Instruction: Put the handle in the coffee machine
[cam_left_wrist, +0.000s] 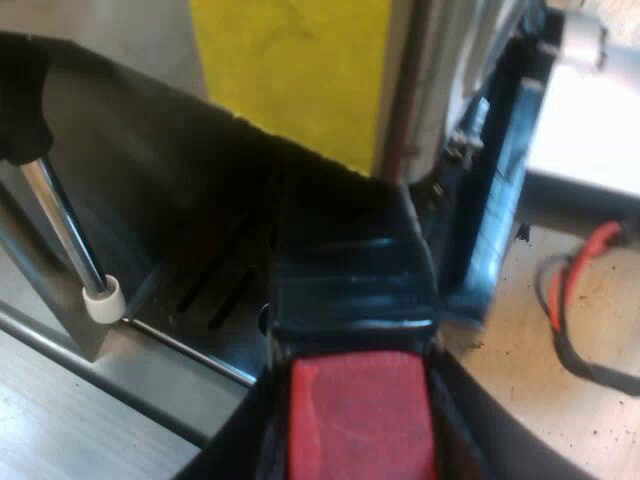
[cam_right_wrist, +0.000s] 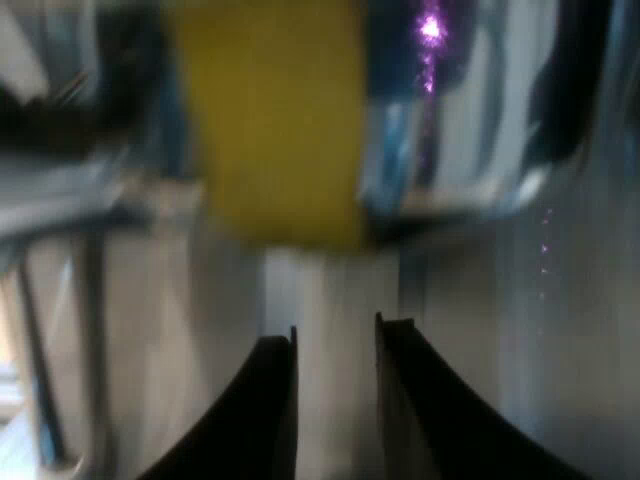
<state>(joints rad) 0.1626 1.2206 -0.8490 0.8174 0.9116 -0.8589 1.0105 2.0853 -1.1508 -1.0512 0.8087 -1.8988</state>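
The holder's dark handle (cam_left_wrist: 350, 260) with its red end (cam_left_wrist: 360, 415) lies close under the left wrist camera and points toward the espresso machine (cam_left_wrist: 150, 150). My left gripper (cam_left_wrist: 355, 440) is shut on the handle near the red end, one black finger (cam_left_wrist: 225, 450) on each side. The holder's metal head is hidden beyond the handle, over the machine's slotted drip tray (cam_left_wrist: 210, 290). My right gripper (cam_right_wrist: 335, 340) hangs over a pale surface, fingers a little apart with nothing between them.
A metal steam wand with a white tip (cam_left_wrist: 102, 297) stands by the drip tray. A yellow label is stuck on the front of the machine. An orange and black cable (cam_left_wrist: 575, 300) lies on the speckled tabletop beside a blue edge (cam_left_wrist: 500, 200).
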